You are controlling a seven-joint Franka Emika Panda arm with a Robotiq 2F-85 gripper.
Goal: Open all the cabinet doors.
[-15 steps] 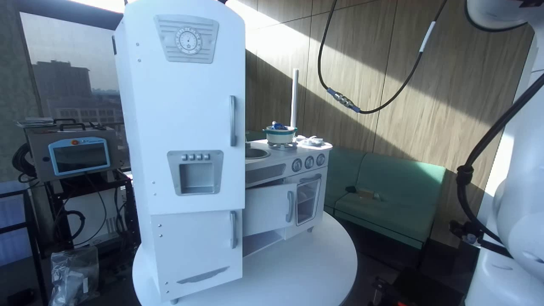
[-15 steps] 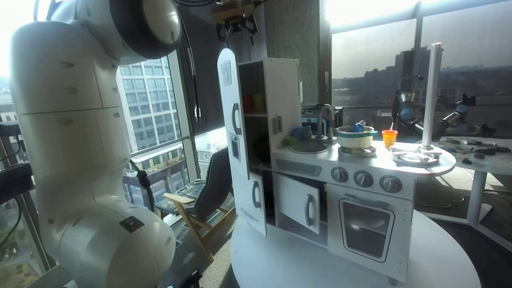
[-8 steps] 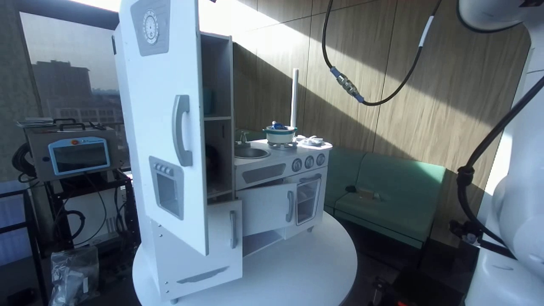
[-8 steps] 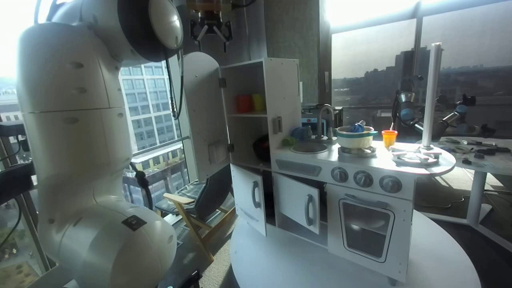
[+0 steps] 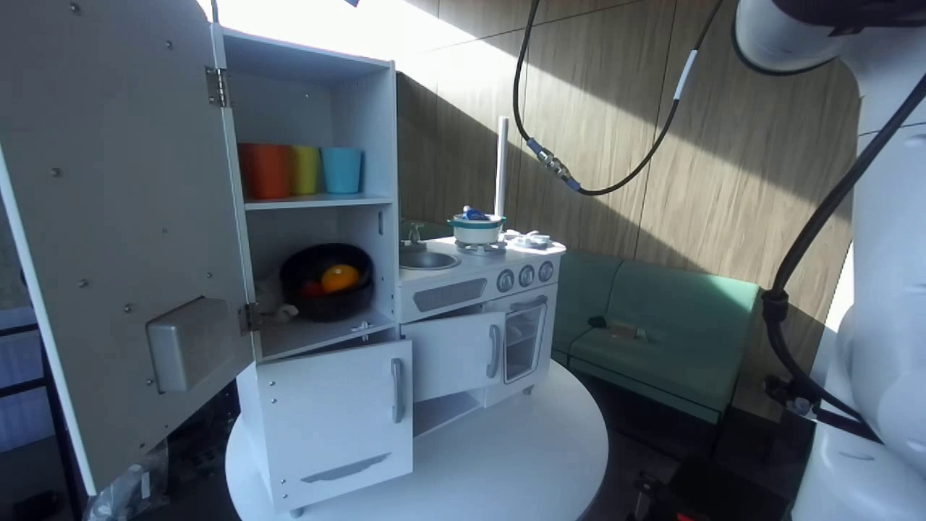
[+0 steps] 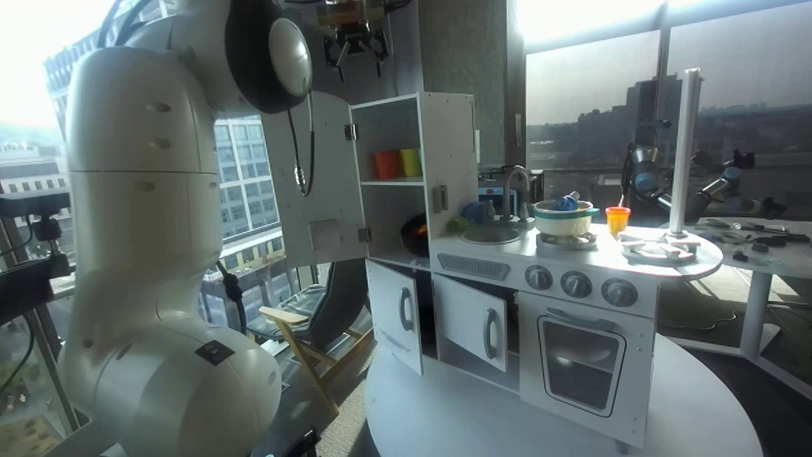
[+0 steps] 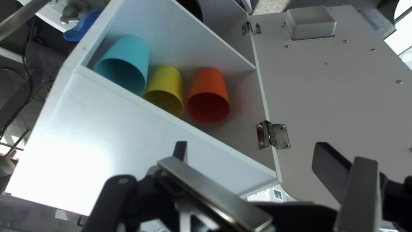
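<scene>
The toy kitchen's tall upper door (image 5: 108,217) stands wide open in both exterior views, its inner face showing also in the wrist view (image 7: 328,80). The lower left door (image 5: 333,416) and the middle door (image 6: 466,317) stand partly open in both exterior views. The oven door (image 6: 580,362) with its dark window appears shut. My gripper (image 6: 360,68) is above the top of the tall cabinet, open and empty, apart from the doors. In the wrist view its fingers (image 7: 252,151) are wide apart over the cabinet's top and the upper door.
Orange, yellow and blue cups (image 5: 341,170) stand on the cabinet's upper shelf; a black bowl of toy fruit (image 5: 325,282) sits below. A pot (image 6: 564,217) and orange cup (image 6: 617,219) stand on the countertop. The kitchen rests on a round white table (image 6: 698,393). A chair (image 6: 330,304) is behind.
The tall upper door has swung from nearly closed to wide open, exposing the shelves. My gripper has left the door's top edge, moving left, then slightly back right.
</scene>
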